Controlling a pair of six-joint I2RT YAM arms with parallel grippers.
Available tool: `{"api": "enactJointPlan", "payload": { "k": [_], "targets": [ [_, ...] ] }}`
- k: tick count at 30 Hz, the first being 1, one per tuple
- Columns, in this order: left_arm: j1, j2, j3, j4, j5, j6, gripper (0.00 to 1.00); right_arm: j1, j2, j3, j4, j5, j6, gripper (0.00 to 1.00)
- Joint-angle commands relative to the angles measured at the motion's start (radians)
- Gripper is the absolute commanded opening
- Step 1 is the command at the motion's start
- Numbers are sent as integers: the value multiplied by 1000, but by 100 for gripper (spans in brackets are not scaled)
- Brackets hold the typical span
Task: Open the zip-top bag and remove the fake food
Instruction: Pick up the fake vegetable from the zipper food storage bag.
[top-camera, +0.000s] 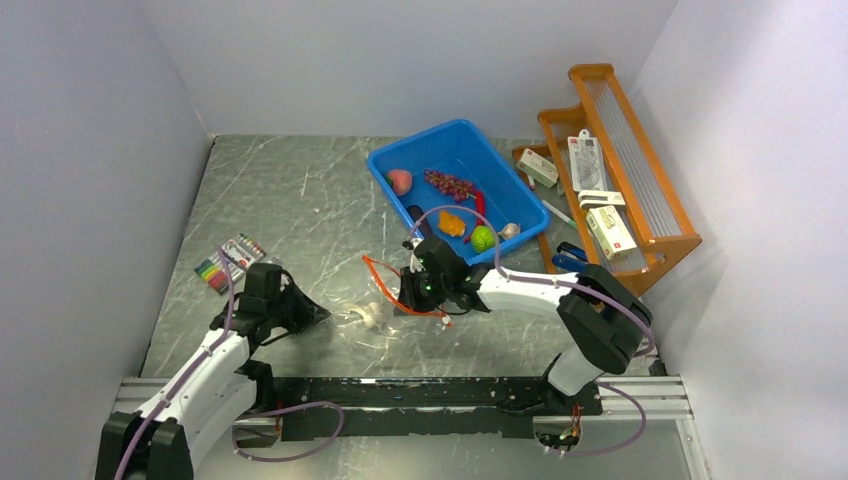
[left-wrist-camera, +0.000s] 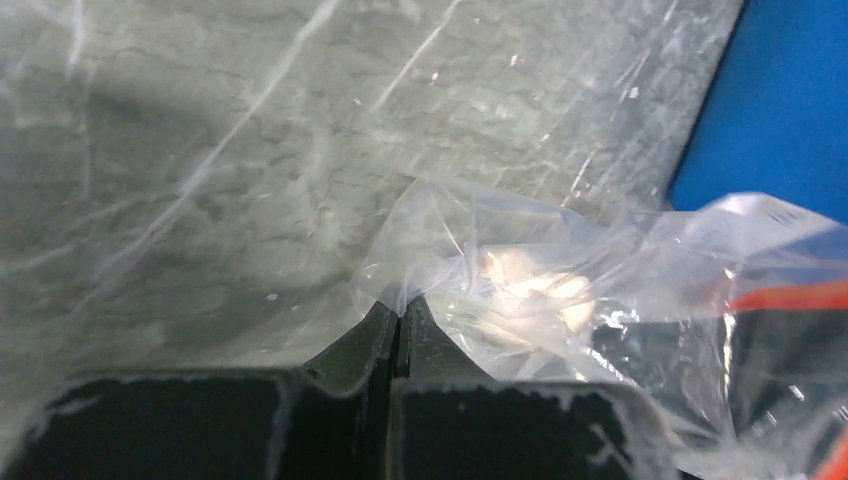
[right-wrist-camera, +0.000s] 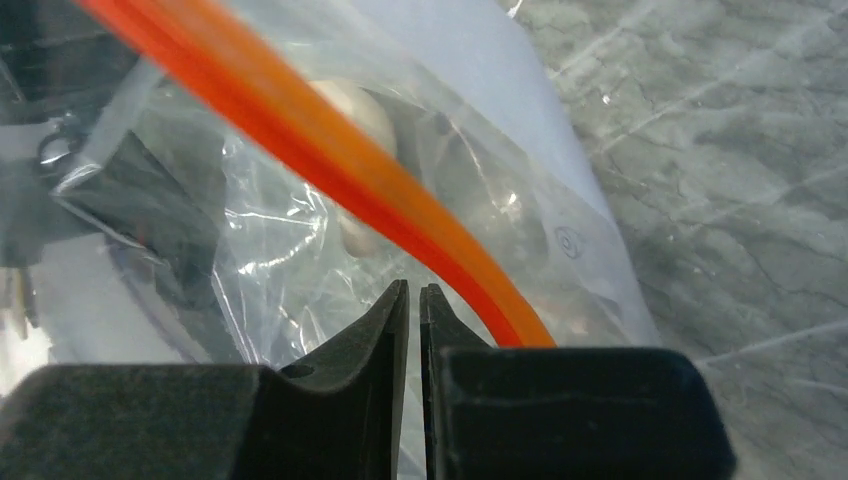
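Where the zip-top bag (top-camera: 385, 305) sits: on the grey marbled table (top-camera: 300, 200), spanned between the two grippers, just on the near side of the blue bin (top-camera: 445, 150).
Left gripper (left-wrist-camera: 398, 312): jaws pressed together and pinching a corner of the clear film. The plastic bunches up right at the tips.
Right gripper (right-wrist-camera: 414, 295): jaws down to a sliver of a gap, clamped on the bag film just beside the zip strip.
Zip strip (right-wrist-camera: 330, 170): red-orange and blurred, running diagonally across the right wrist view. From the top it curves in an arc off the left side of the right gripper. Can't tell how far the mouth is parted.
Inside the bag: one beige bulb (left-wrist-camera: 530, 295) lying against the film between the grippers.
In the bin: pink-red peach (top-camera: 399, 181), dark red grapes (top-camera: 450, 185), orange piece (top-camera: 451, 223), green ball (top-camera: 483, 238), and a pale piece (top-camera: 509, 230) beside the ball.
Marker pack (top-camera: 230, 262): flat on the table beside the left arm, well apart from the bag.
Wooden rack (top-camera: 640, 160): right of the bin, with small boxes on its shelves.
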Motion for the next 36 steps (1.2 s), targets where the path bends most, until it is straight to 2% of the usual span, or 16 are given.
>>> {"api": "enactJointPlan", "payload": {
  "k": [1,5,8,9,12,17,26,32,35,36],
  "targets": [
    [5,-17,37,-81,-96,-6,7,-4,-38,-16,-28,30,-21,9],
    [5,1,45,-48,-43,17,7,-2,-8,-22,38,-63,-21,14],
    [5,29,43,-23,-8,28,7,-1,33,-17,116,-136,15,29],
    [5,37,43,-17,0,30,7,1,53,-6,125,-145,25,30],
    [5,51,36,-4,17,28,7,4,108,18,139,-120,63,32],
    [5,36,27,0,28,22,7,19,150,40,210,-163,101,35],
    [5,26,6,17,45,8,7,30,136,-9,333,-178,194,45],
    [5,31,2,34,61,-1,7,48,209,65,261,-155,179,45],
    [5,31,6,26,57,1,7,58,243,89,230,-132,173,36],
    [5,32,8,21,55,2,7,61,243,93,217,-116,170,28]
  ]
}}
